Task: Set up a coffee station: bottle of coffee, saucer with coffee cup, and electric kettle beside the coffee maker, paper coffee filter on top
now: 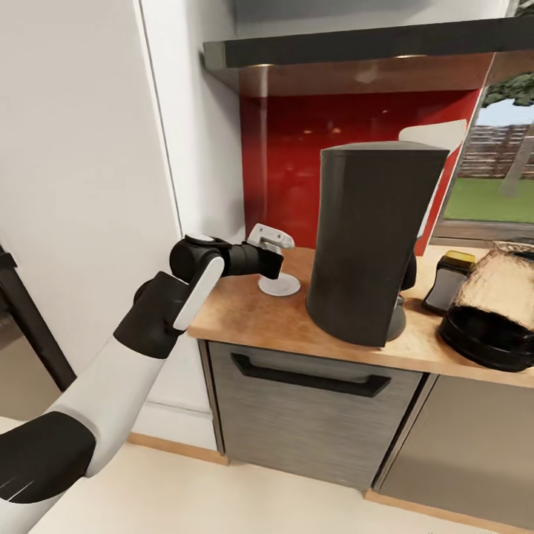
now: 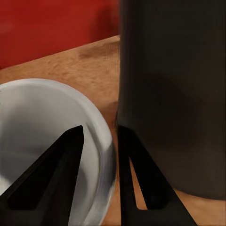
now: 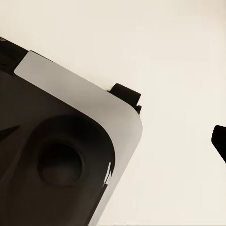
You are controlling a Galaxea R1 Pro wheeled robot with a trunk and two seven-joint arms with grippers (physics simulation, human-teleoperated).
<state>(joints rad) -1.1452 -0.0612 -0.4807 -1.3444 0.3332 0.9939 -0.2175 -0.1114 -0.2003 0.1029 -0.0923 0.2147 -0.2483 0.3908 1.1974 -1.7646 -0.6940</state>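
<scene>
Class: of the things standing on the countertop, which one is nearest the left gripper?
The white saucer, directly beneath the left gripper, left of the coffee maker.

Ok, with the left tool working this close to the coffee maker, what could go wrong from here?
1. The left tool straddles the rim of a white dish, one finger inside and one outside. A sideways pull could tip or drag the dish rather than lift it.
2. The outer finger sits right beside the coffee maker. Drifting that way might nudge the machine across the countertop.
</scene>
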